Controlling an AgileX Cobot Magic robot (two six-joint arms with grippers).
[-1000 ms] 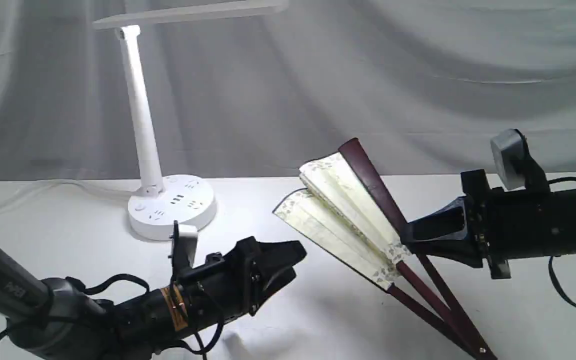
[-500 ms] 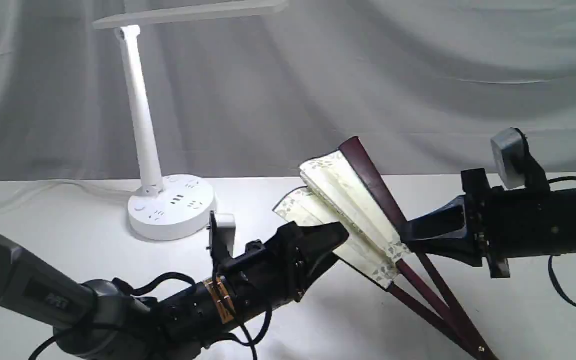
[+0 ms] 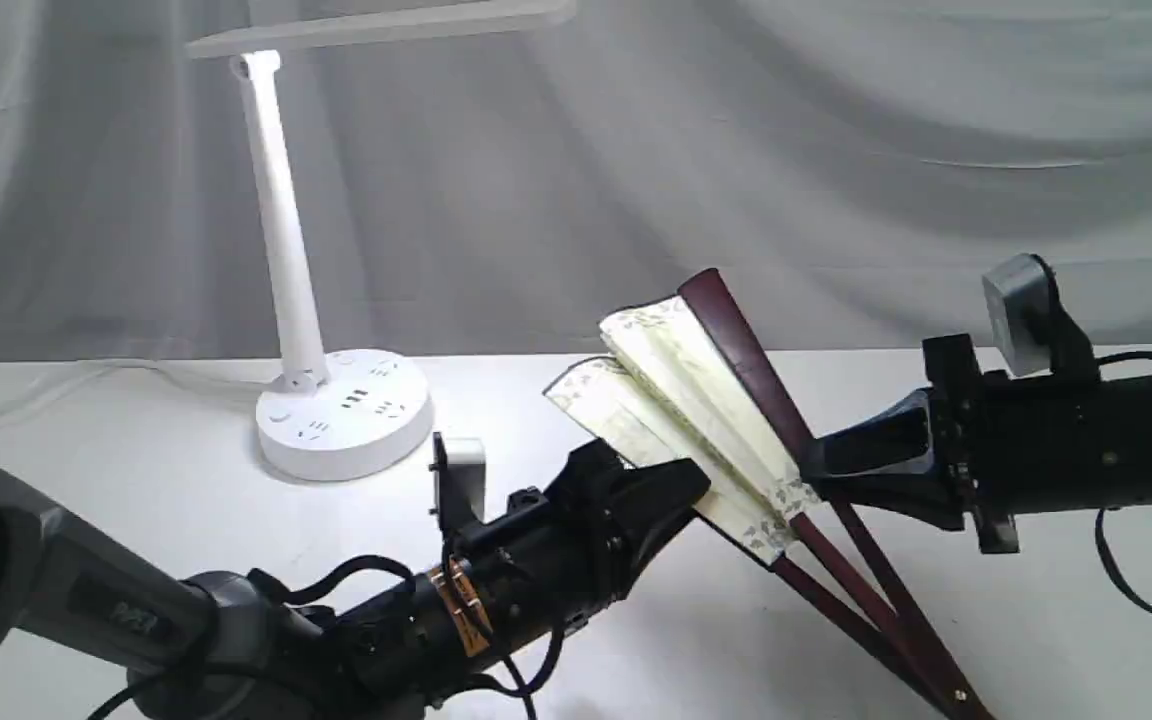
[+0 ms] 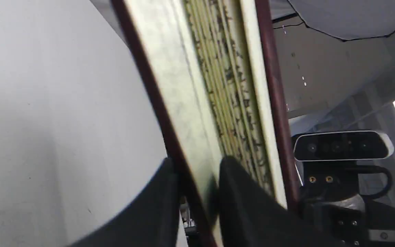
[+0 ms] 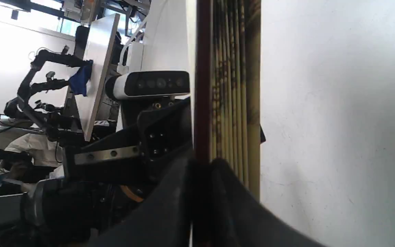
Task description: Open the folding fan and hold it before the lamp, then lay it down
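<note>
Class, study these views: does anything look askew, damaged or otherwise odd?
Only the folding fan: it stands tilted and only partly spread, pleats bunched unevenly between its guards. The right end effector clamps the upper guard; the left end effector straddles the lower one. No tear or spill shows.

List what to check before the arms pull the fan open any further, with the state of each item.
1. Grip of right end effector on the upper guard of the folding fan: ok, its fingers are shut on the dark rib.
2. Grip of left end effector on the lower guard: cannot tell; its fingers straddle the guard and some pleats, but firmness is unclear.
3. Fan fully spread: not ok, only partly open.
4. Fan held before the lamp: not ok, it is off to the lamp's right in the exterior view.
5. Pivot end free to turn: cannot tell, it sits at the picture's lower edge.
</note>
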